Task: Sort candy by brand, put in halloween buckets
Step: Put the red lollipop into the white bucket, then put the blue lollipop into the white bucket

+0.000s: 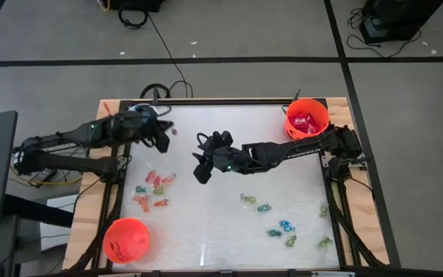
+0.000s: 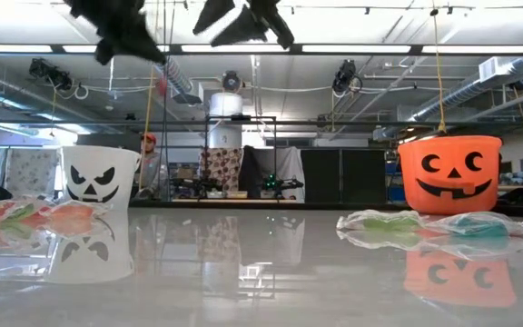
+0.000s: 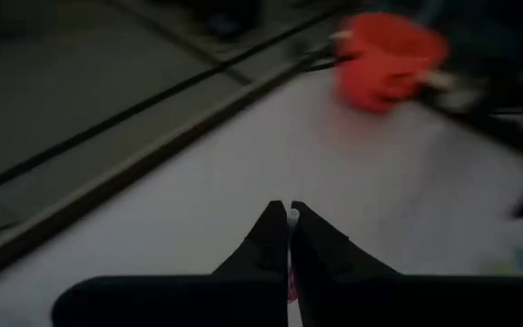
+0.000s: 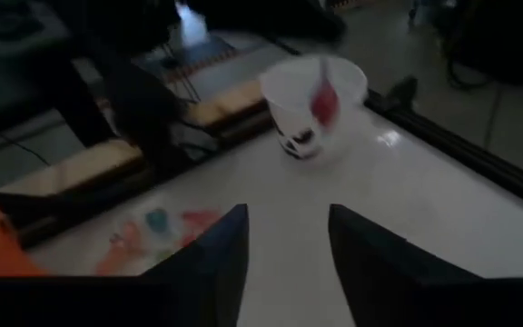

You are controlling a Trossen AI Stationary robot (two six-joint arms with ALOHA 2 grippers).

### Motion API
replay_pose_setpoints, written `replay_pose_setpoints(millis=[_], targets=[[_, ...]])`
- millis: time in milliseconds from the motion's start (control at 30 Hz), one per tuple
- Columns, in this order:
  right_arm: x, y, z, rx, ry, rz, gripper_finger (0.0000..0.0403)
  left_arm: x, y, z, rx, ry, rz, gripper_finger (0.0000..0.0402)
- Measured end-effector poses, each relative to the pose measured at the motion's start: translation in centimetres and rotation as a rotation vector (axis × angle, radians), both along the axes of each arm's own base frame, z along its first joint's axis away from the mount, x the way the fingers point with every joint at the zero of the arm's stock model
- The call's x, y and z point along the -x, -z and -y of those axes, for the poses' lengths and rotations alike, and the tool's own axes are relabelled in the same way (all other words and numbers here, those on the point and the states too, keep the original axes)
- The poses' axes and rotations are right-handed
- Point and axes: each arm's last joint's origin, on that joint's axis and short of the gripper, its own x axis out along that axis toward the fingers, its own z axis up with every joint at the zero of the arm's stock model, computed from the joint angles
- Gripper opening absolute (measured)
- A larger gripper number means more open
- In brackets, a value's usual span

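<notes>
One white bucket (image 1: 139,115) sits mostly hidden under the left arm.

The left gripper (image 3: 288,238) shows its two dark fingers (image 3: 266,245) pressed together over the pale table (image 3: 243,173), pinching a small white-and-pink sliver, with a blurred orange bucket (image 3: 387,56) at one o'clock beyond.

White table (image 1: 221,231) carries three buckets (image 1: 126,239) and scattered candy (image 1: 154,189).
</notes>
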Motion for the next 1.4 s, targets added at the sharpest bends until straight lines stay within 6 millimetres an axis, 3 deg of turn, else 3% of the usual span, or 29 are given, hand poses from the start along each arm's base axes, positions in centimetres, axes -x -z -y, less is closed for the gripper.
replay_pose_setpoints(millis=[200, 433, 833, 933, 1100, 1267, 1400], targets=[[0.6, 1.1, 1.5, -0.043, 0.069, -0.107, 0.0189, 2.5, 1.5, -2.6, 0.005, -0.264, -0.221, 0.0004], [0.7, 1.5, 3.5, -0.044, 0.029, -0.186, 0.0188, 3.7, 2.3, -5.9, 0.027, -0.471, -0.32, 0.0009], [1.6, 2.4, 8.0, -0.035, 0.019, -0.342, 0.0188, 4.1, 6.0, -11.6, 0.213, -0.592, -0.533, 0.0017], [1.9, 2.6, 9.3, -0.085, -0.002, -0.37, 0.0188, 4.2, 7.3, -12.7, 0.314, -0.573, -0.565, 0.004], [2.2, 2.8, 10.7, -0.129, -0.043, -0.39, 0.0188, 4.1, 8.5, -13.7, 0.399, -0.55, -0.569, 0.0112], [2.9, 3.3, 11.3, -0.188, -0.081, -0.469, 0.0188, 4.2, 8.3, -13.5, 0.393, -0.542, -0.567, 0.017], [4.1, 4.1, 10.8, -0.286, -0.121, -0.599, 0.0188, 4.7, 6.9, -12.5, 0.353, -0.497, -0.502, 0.0181]])
